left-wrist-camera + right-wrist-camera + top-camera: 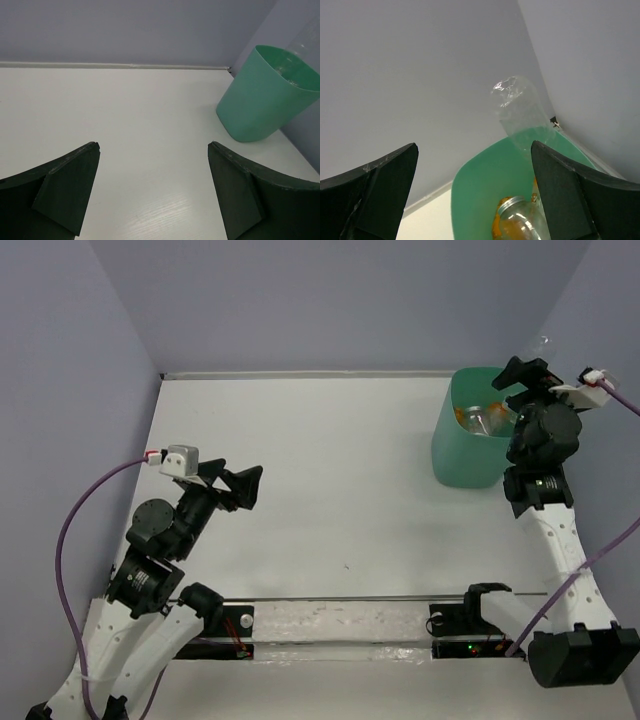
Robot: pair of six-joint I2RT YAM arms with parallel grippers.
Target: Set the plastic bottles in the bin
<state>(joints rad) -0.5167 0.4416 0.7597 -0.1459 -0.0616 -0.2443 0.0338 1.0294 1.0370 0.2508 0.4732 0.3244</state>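
The right claw (474, 150) stands apart over the bin (475, 195), gripping nothing; its wrist view shows a clear bottle (520, 112) tilted, lower end inside the rim, above an orange bottle (512, 225). The left claw (152, 147), also apart, hovers over the worktop (350, 460); the top view puts the mint-green bin far right, beside the walls (300, 300)

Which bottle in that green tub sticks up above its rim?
The clear bottle, poking up past the bin's rim; the orange bottle lies low inside.
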